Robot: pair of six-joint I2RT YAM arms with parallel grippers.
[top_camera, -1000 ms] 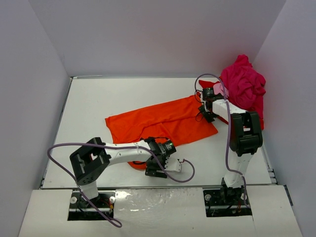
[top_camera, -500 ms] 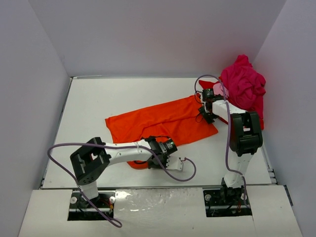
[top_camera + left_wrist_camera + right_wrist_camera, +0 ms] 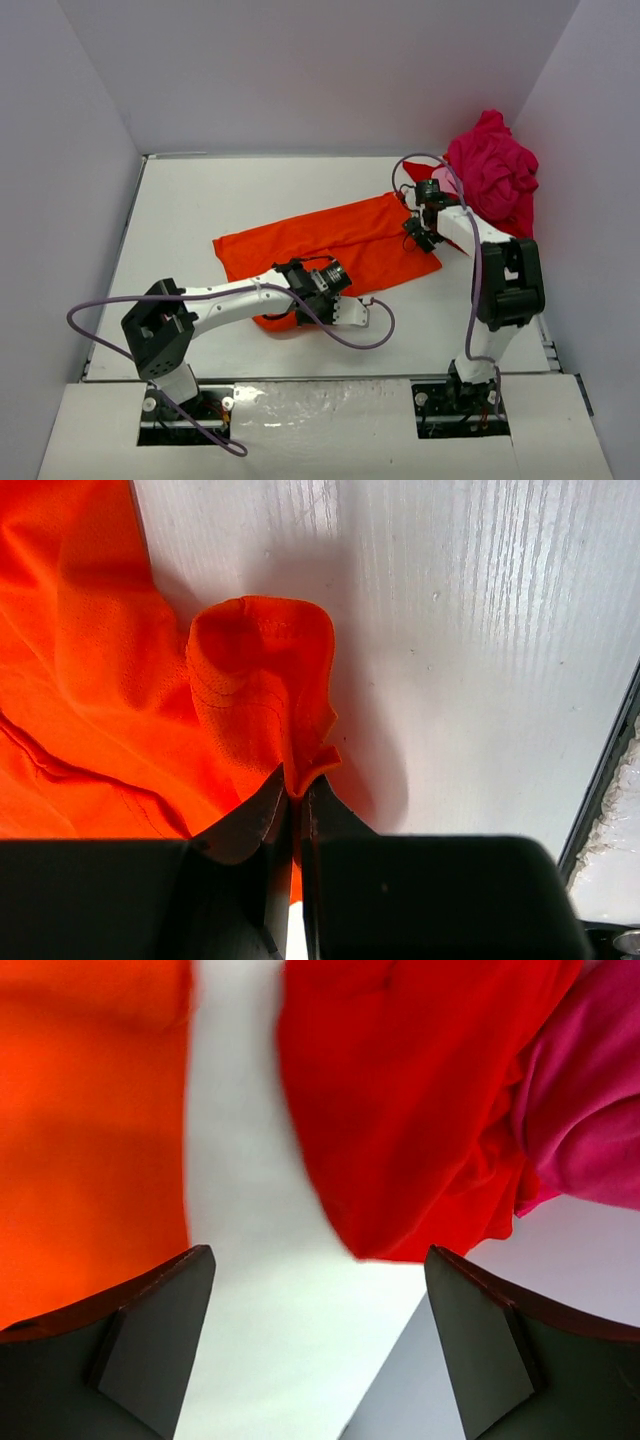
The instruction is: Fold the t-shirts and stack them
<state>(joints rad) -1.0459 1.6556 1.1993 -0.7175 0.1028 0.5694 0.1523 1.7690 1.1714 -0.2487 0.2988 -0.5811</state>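
An orange-red t-shirt (image 3: pixel 335 243) lies spread across the middle of the white table (image 3: pixel 200 205). My left gripper (image 3: pixel 292 305) is at its near edge, shut on a pinched fold of the orange cloth (image 3: pixel 265 690), which bulges up in front of the jaws of the left gripper (image 3: pixel 297 782). My right gripper (image 3: pixel 414 222) hangs open over bare table between the orange shirt's right edge (image 3: pixel 90 1110) and a red shirt (image 3: pixel 420 1110), holding nothing (image 3: pixel 318 1252). A magenta-pink shirt (image 3: pixel 495 172) is piled against the right wall, partly over the red one.
Grey walls (image 3: pixel 80 200) close in the table on three sides. A purple cable (image 3: pixel 100 308) loops from the left arm and another (image 3: pixel 464 290) runs down the right arm. The table's near edge strip (image 3: pixel 610 780) lies close beside the left gripper.
My left gripper has shut on the orange shirt's near edge and moved away from the table's front edge with it. The right gripper's jaws have narrowed slightly.
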